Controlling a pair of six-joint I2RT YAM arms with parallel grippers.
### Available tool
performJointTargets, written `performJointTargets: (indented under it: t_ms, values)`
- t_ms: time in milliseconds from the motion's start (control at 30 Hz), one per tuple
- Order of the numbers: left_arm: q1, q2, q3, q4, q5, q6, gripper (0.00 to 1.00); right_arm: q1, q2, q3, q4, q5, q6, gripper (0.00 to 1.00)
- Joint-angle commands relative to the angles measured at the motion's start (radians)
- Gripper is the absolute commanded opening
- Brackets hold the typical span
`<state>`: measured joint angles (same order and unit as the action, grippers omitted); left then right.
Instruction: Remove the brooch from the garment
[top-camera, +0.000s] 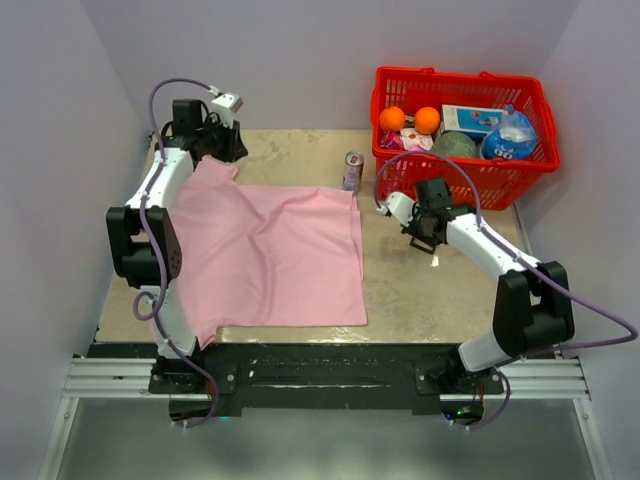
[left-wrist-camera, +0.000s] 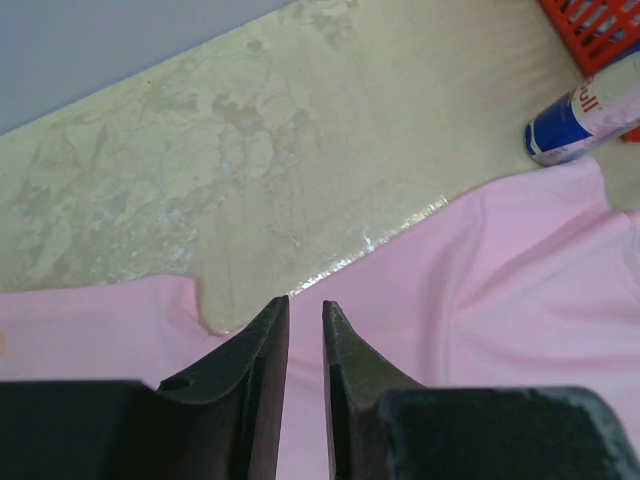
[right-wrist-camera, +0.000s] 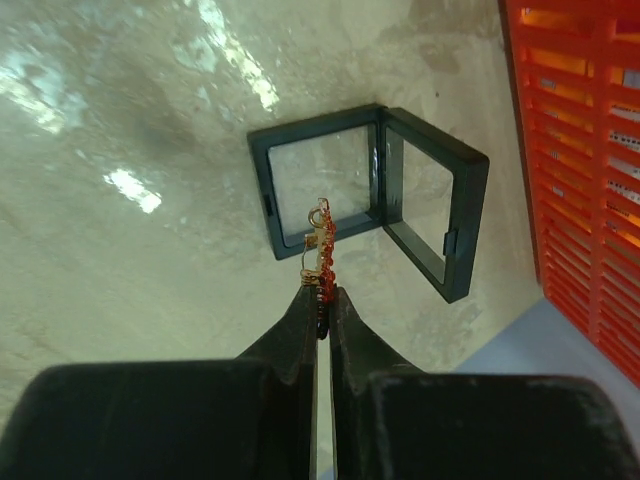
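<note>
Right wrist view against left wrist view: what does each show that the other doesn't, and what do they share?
Only the right wrist: the brooch pinched in the right gripper, in front of an open black case. Only the left wrist: the pink garment, a soda can, and the left gripper, jaws slightly apart, holding nothing. Both: the mottled tabletop and part of the red basket.

The garment (top-camera: 270, 250) is soft pink cloth, matt and gently creased. The table (top-camera: 430, 290) looks like mottled beige stone, smooth and glossy enough to throw white glare. The basket (top-camera: 500, 182) is bright red plastic lattice. The can (left-wrist-camera: 580, 115) has a shiny printed metal skin. The brooch (right-wrist-camera: 319, 250) is thin gold-coloured metal with reddish bits. The box (right-wrist-camera: 470, 200) is matt black plastic framing clear film. The right gripper (right-wrist-camera: 322, 300) is matt black.
</note>
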<state>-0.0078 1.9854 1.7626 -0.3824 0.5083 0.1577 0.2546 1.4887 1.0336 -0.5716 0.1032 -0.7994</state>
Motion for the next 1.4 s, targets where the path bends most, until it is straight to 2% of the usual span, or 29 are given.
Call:
performJointTargets:
  t_ms: [0, 467, 1000, 1233, 1367]
  values:
    - [0.016, -0.019, -0.025, 0.016, 0.053, -0.040, 0.25, -0.005, 0.018, -0.021, 0.117, 0.127, -0.058, 0.00]
    - [-0.008, -0.014, -0.032, 0.013, 0.088, -0.044, 0.27, -0.006, 0.145, -0.017, 0.197, 0.208, -0.130, 0.00]
    - [-0.008, -0.017, -0.038, 0.008, 0.091, -0.038, 0.27, -0.005, 0.240, 0.026, 0.236, 0.239, -0.129, 0.00]
    - [-0.008, -0.017, -0.037, 0.004, 0.095, -0.037, 0.27, -0.005, 0.295, 0.077, 0.167, 0.230, -0.112, 0.00]
    - [-0.008, -0.019, -0.037, 0.000, 0.095, -0.027, 0.28, 0.000, 0.300, 0.100, 0.128, 0.220, -0.081, 0.21]
